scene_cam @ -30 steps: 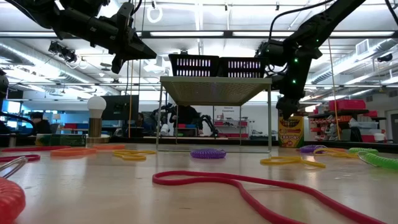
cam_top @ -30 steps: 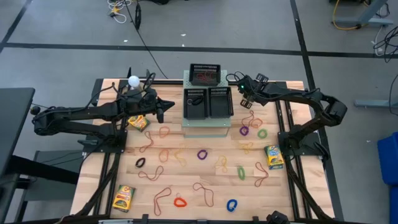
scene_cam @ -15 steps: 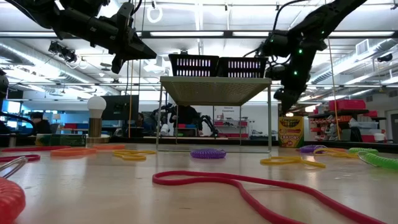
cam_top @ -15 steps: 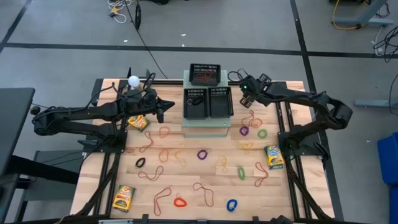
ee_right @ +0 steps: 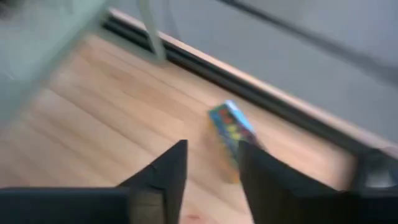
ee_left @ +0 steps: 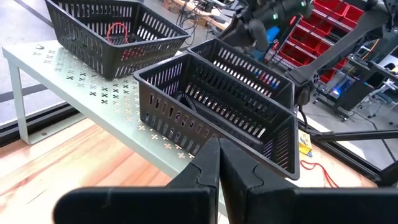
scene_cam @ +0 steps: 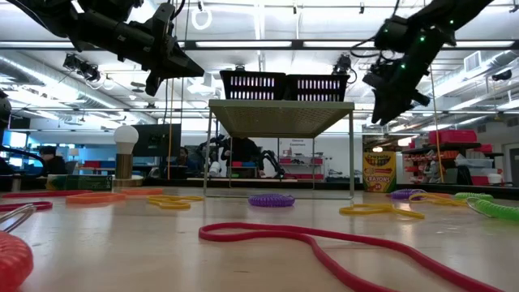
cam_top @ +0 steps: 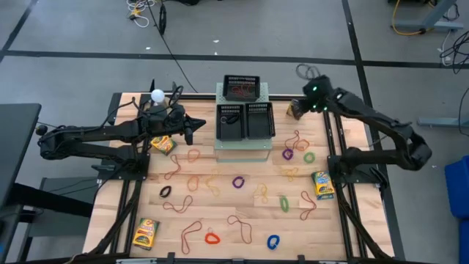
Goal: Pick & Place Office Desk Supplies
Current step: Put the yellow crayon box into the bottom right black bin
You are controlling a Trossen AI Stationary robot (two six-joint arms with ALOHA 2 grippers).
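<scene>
The left gripper is hanging in the air just left of the pale-green stand at the back of the table. Its two fingers are pressed tight together, and nothing is sitting between them. A crayon box is lying on the wood right under that arm.

The right gripper is up near the back right corner of the table, beside the stand. Its fingers are standing apart with a gap between them — they are holding nothing. Through that gap a small crayon box is showing on the wood below, close to the table's edge.

Three black mesh trays are sitting on top of the stand. The back one is holding red bands.

The desk supplies are lying all over the table — thin orange rubber bands, a purple loop, a green loop, a blue loop, a red loop and a black loop. One more crayon box is lying by the right edge, and another crayon box is lying at the front left corner.
</scene>
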